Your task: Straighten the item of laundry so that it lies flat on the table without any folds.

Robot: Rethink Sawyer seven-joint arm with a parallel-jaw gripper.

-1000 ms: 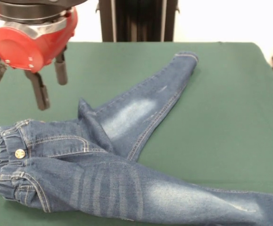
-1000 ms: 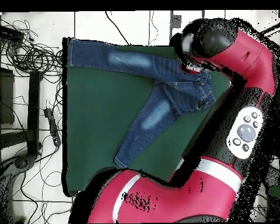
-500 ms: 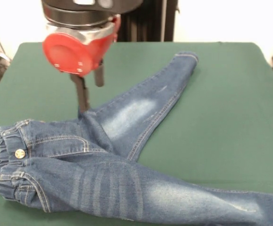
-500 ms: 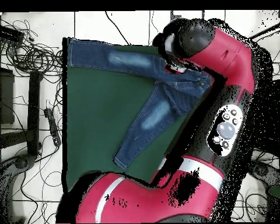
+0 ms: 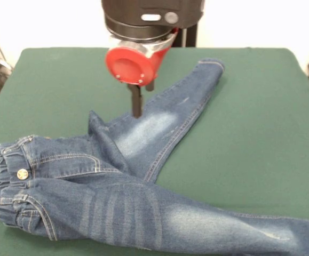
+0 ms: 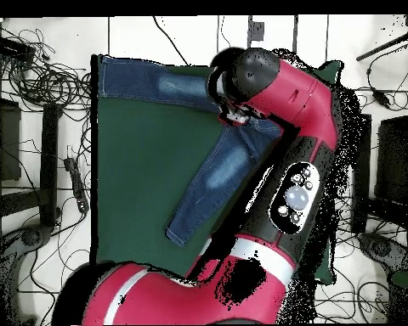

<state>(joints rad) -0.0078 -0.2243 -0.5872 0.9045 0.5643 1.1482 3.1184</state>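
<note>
Small blue denim jeans (image 5: 127, 181) lie on the green felt table (image 5: 261, 117), toward its near left part in the front view. The elasticated waistband (image 5: 7, 181) sits at the left, with a brass button (image 5: 22, 174) on it. One leg runs along the near edge to the right; the other leg (image 5: 170, 114) angles up toward the far right, ending in a cuff (image 5: 210, 64). At the outer edge of the angled leg, near the hip, a raised peak of folded denim (image 5: 96, 128) stands above the cloth.

The gripper (image 5: 137, 101) hangs from the red wrist high above the crotch area, its tip well clear of the cloth. Two dark fingers are visible, the second partly behind the first, and they are apart.

The step in hand appears to be an approach to a pinch. A good grasp would take a single layer near the peak or the inner seam, then draw it outward, away from the waistband, low over the table, so the fold opens without dragging the whole garment. In the overhead view the arm covers the waistband region.
</note>
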